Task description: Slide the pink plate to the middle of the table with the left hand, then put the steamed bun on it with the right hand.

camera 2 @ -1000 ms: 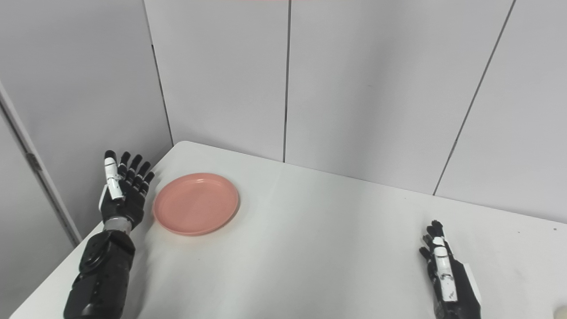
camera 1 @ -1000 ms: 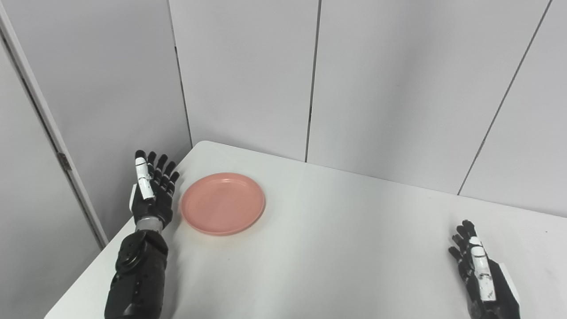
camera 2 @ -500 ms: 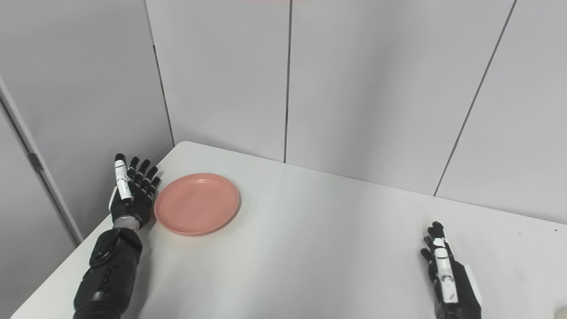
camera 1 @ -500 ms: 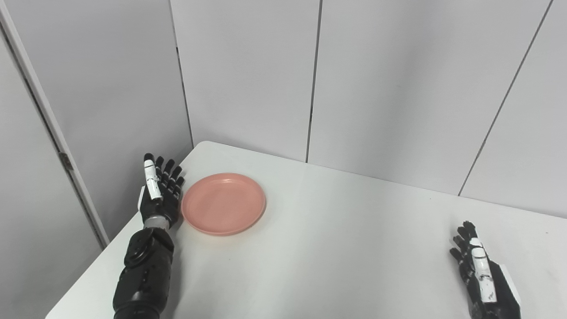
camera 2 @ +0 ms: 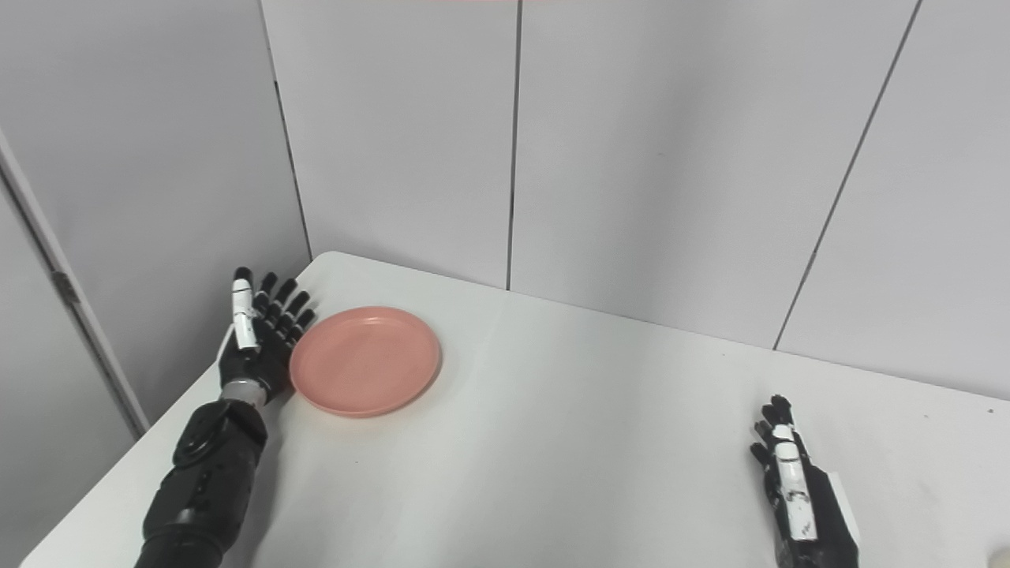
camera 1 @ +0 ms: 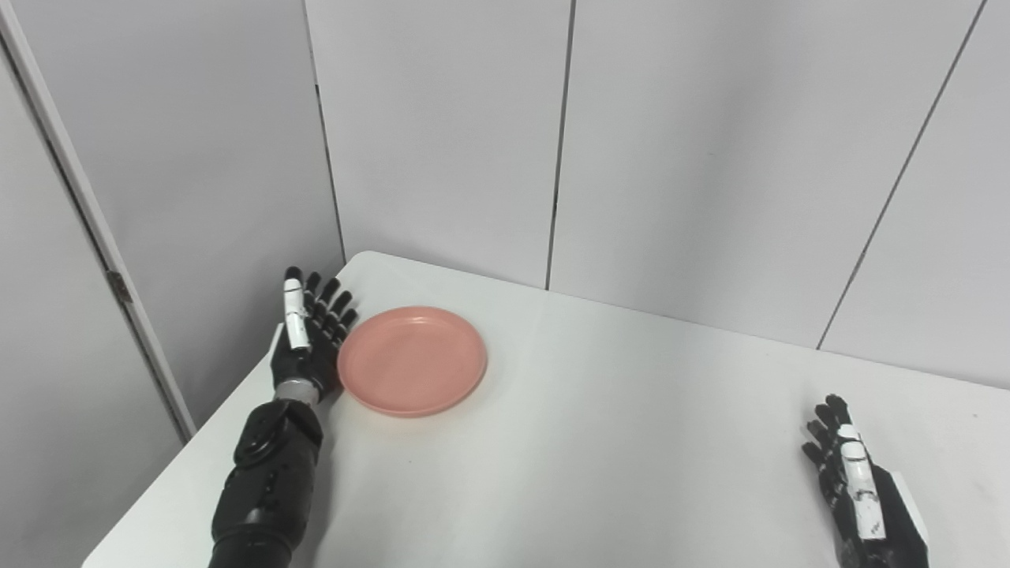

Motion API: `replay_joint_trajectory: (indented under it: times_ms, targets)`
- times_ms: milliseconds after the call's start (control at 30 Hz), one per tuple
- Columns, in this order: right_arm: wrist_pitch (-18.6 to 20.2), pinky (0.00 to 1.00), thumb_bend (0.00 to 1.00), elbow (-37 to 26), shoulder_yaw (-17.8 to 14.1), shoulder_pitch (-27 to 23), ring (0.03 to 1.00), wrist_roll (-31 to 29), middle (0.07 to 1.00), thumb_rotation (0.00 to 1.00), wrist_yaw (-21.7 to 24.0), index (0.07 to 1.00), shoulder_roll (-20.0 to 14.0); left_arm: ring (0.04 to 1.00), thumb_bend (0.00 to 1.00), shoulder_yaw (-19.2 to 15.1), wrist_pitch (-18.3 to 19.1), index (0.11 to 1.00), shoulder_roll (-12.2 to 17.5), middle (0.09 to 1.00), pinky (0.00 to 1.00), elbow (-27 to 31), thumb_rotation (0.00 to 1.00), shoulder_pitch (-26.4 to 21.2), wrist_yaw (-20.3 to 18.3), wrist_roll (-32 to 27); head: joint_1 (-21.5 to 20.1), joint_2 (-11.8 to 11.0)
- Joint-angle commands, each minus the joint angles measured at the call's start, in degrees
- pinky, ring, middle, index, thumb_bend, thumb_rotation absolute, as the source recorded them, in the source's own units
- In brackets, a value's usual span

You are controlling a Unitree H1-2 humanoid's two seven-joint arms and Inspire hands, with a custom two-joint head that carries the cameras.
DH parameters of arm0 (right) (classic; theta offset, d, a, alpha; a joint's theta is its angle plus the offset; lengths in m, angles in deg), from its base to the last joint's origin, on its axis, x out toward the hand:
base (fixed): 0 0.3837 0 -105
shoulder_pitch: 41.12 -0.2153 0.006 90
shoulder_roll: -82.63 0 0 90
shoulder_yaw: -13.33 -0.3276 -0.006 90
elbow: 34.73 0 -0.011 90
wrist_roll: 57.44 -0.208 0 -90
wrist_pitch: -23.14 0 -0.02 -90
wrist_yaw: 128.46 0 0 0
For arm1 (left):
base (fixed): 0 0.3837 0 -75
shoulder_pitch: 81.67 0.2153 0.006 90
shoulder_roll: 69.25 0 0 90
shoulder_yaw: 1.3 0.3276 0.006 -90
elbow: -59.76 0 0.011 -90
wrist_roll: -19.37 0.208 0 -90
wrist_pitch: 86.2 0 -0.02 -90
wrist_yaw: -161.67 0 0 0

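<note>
You have the white surface (camera 1: 600, 442) filling the lower half of the frame, bare across its middle, which is where the plate is meant to end up. The pink plate (camera 1: 412, 360) lies flat at centre left, near the surface's left edge and far corner, so the slide looks only just begun. Your left hand (camera 1: 308, 347) stands edge-on at the plate's left rim, palm toward it and fingers (camera 1: 338, 309) straight and slightly apart, gripping nothing; that reads as a pushing blade, touching or all but touching the rim. Your right hand (camera 2: 801, 493) waits at lower right, well apart from the plate, fingers extended and empty. A pale sliver at the bottom right corner of the right eye view may be the steamed bun (camera 2: 1000, 556), though too little shows to be sure
</note>
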Motion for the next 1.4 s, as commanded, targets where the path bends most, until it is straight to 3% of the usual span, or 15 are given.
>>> replay_joint_trajectory:
  times_ms: [0, 233, 433, 567, 767, 967, 1200, 1367]
  targets:
    - [1.6, 1.0, 0.16, -0.5, -0.3, 1.1, 0.985, 0.3, 0.993, 1.0, -0.9, 1.0, -0.2, 0.96, 0.63, 1.5, 4.5, 0.999, -2.0, 0.976, 0.99, -1.1, 1.0, 1.2, 0.2, 0.8, 0.0, 0.0]
    - [2.8, 1.0, 0.12, -1.2, -0.4, 1.2, 0.991, -0.4, 0.999, 1.0, -0.9, 1.0, 0.0, 0.946, 0.62, 5.1, 9.5, 0.982, -3.3, 0.968, 0.98, 4.6, 0.97, 3.0, -1.9, 0.2, -1.1, 0.3]
    - [2.7, 1.0, 0.16, -0.8, -0.1, 1.1, 0.983, 0.1, 0.992, 1.0, -1.0, 1.0, -0.2, 0.929, 0.63, 7.2, 13.3, 0.966, -4.7, 0.953, 0.94, 8.6, 0.93, 3.9, -2.0, 0.9, -1.7, 0.4]
    - [2.6, 1.0, 0.15, -0.8, 0.2, 1.1, 0.986, 0.6, 0.995, 1.0, -1.3, 1.0, 0.2, 0.929, 0.63, 9.5, 13.6, 0.958, -5.6, 0.951, 0.94, 10.1, 0.95, 4.5, -3.4, 2.0, -2.9, 0.4]
    - [3.2, 1.0, 0.17, -1.7, 0.7, 1.6, 0.979, 1.4, 0.99, 1.0, -1.9, 1.0, 1.0, 0.915, 0.64, 12.3, 15.8, 0.951, -7.1, 0.933, 0.92, 12.9, 0.92, 5.8, -5.3, 1.8, -6.1, 0.8]
    - [3.2, 1.0, 0.19, -2.5, 1.7, 2.2, 0.975, 3.0, 0.987, 1.0, -3.0, 1.0, 1.9, 0.947, 0.61, 13.4, 19.4, 0.983, -9.0, 0.963, 0.97, 16.3, 0.96, 7.5, -7.5, -0.2, -10.1, 1.4]
    - [2.7, 0.98, 0.17, -2.4, 2.7, 2.3, 0.971, 4.9, 0.982, 1.0, -4.0, 1.0, 3.0, 0.986, 0.58, 17.2, 23.2, 1.0, -10.9, 0.997, 1.0, 21.1, 1.0, 10.1, -8.1, -0.1, -14.2, 1.9]
    - [2.1, 0.98, 0.17, -1.6, 3.2, 2.0, 0.97, 5.6, 0.982, 1.0, -5.0, 1.0, 4.0, 0.983, 0.57, 17.9, 24.7, 1.0, -12.2, 0.995, 1.0, 22.0, 1.0, 10.9, -8.4, -0.5, -16.4, 2.3]
